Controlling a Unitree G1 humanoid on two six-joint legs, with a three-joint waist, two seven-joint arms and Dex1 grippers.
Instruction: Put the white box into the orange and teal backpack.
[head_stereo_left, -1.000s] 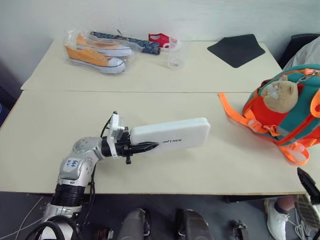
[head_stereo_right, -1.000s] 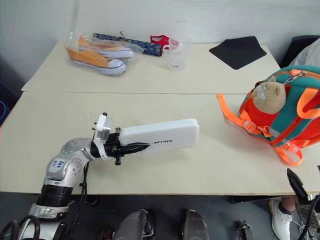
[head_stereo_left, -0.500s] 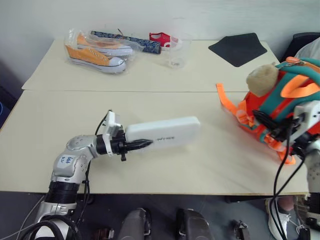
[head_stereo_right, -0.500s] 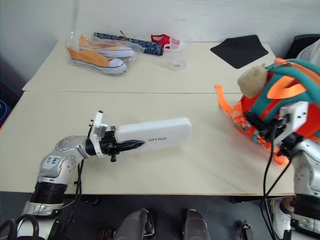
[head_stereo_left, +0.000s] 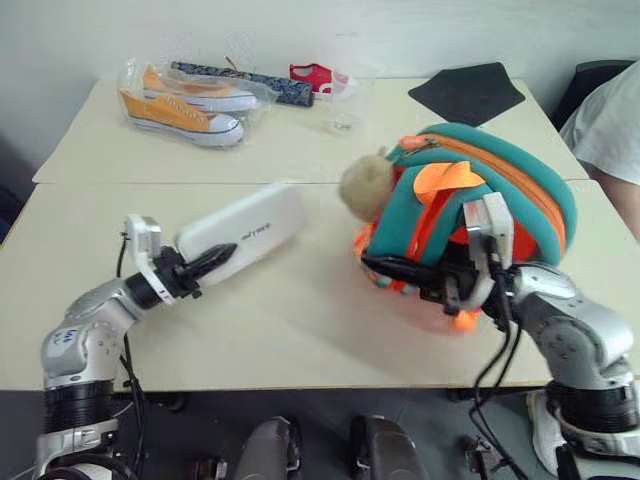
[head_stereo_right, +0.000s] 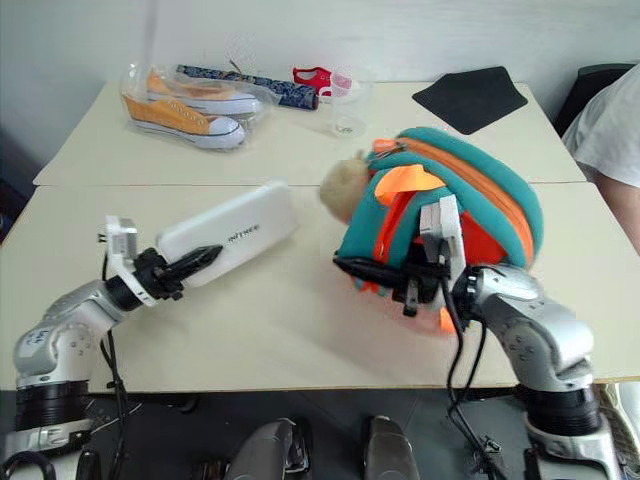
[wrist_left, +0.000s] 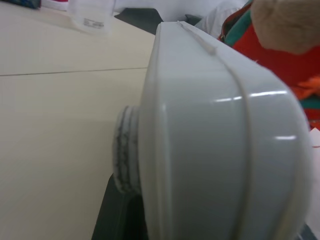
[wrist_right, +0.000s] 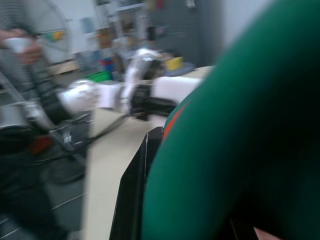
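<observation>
Backpack swung in from worktop's right edge: right gripper (head_stereo_left: 400, 272) fingers now clamped on orange and teal backpack (head_stereo_left: 500, 200), dragged to centre, plush toy (head_stereo_left: 365, 185) leading. Left gripper (head_stereo_left: 205, 265) fingers clamped on white box (head_stereo_left: 245, 228), angled up, far end near toy. Both items now close; opening not visible, insertion still ahead.

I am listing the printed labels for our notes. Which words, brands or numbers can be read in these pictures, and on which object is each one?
Dark lettering on top of the white box: there, but too small and blurred to read.
Printed label on the clear plastic cup: too blurred to read.
Sticker with marks on the left arm: not readable.
The orange and teal backpack and the wrapped orange sneakers: no text visible.
</observation>
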